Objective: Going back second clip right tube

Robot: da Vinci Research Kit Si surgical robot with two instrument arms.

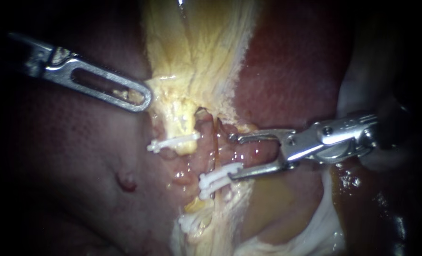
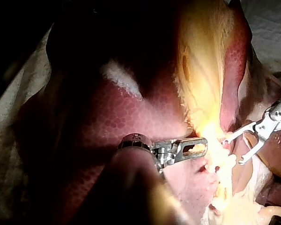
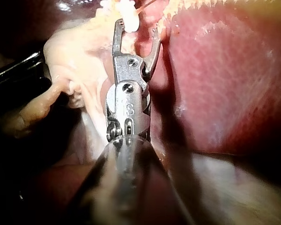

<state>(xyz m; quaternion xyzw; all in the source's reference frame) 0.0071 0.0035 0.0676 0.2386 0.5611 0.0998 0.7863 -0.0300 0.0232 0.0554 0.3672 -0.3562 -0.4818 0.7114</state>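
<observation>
Two polished steel instruments meet over wet, glistening tissue in the endoscope view. The left instrument (image 1: 143,97) ends in a flat, round-tipped jaw with a long slot. It is pressed against its mate on the edge of the stringy yellow tissue (image 1: 196,52), and a scrap of that tissue shows through the slot. The right instrument (image 1: 230,157) has thin, curved jaws spread wide. Its lower tip touches the white clip (image 1: 218,176), a ribbed plastic bar lying across the right tube (image 1: 205,135), which is a slick pink cord. An upper clip (image 1: 173,141), also white, crosses the yellow tissue beside that tube. Smooth dark-red liver (image 1: 291,61) lies on both sides

In the left wrist view the slotted jaws are closed on the yellow tissue's edge, over liver marked with a fine honeycomb pattern. The other instrument's hooked jaws gape just ahead

In the right wrist view the jaws stand apart like a fork, one tip just beside the knobbly white clip, with shiny liver alongside
</observation>
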